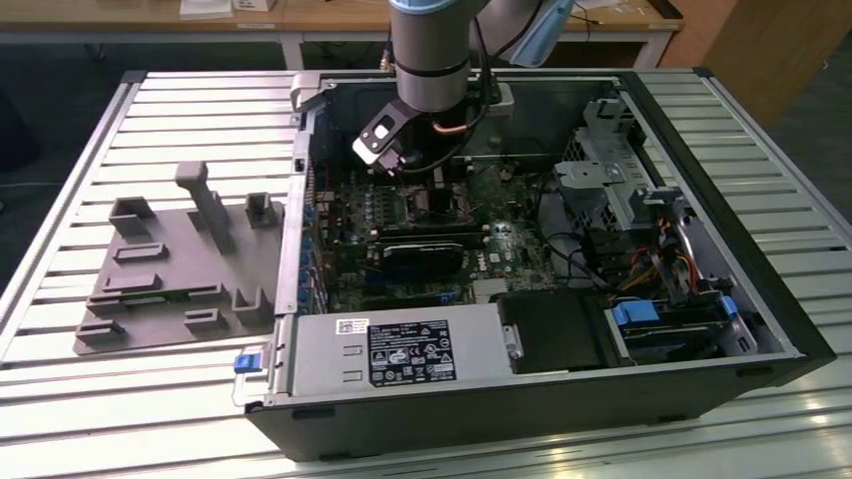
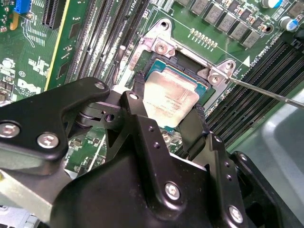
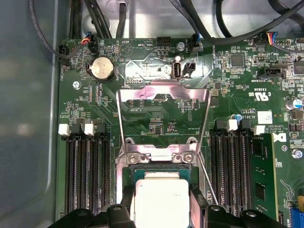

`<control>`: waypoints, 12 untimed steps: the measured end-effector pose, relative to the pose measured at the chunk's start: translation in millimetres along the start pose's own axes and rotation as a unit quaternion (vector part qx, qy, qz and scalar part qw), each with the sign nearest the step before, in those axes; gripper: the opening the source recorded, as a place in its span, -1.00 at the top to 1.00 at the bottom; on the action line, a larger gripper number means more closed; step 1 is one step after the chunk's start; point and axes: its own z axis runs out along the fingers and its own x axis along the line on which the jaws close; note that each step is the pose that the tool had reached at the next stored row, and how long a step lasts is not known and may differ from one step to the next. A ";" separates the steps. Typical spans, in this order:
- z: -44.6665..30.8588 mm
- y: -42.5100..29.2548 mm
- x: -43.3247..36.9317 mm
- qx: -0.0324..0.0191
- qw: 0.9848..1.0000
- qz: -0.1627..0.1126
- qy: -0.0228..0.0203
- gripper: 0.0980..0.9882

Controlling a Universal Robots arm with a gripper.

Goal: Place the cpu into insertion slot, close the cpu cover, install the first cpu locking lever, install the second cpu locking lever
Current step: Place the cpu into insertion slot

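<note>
- Black metal gripper [image 2: 168, 102]: reaching down into the case, its two fingers [image 2: 139, 90] sitting narrow against opposite edges of the chip and, by my reading, holding it level so it is meeting the socket squarely.
- Small flat square silver-grey cpu [image 2: 172, 99]: lying between the fingers, in or just above the socket; which of the two cannot be told.
- Square dark insertion slot with thin silver rim [image 3: 156, 169]: sitting directly under the chip, its frame showing around the chip's edges.
- Thin square silver cpu cover [image 3: 164, 91]: standing raised off the socket, leaving it open to receive the chip.
- Thin silver wire locking lever [image 2: 266, 92]: angling away beside the socket, unlatched, probably to free the cover.
- Green circuit board [image 3: 142, 50]: carrying the socket, with long black memory slots [image 3: 85, 180] flanking it.
- Black open computer case [image 1: 533, 409]: lying on its side on the slatted metal worktop [image 1: 134, 419], giving the arm access from above.
</note>
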 end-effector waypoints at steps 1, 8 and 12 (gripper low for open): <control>-0.2 0.0 0.0 0.000 1.000 0.000 0.000 0.00; 1.0 0.3 0.0 0.000 1.000 -0.008 0.001 0.00; 2.5 0.3 0.0 0.000 1.000 -0.011 0.001 0.00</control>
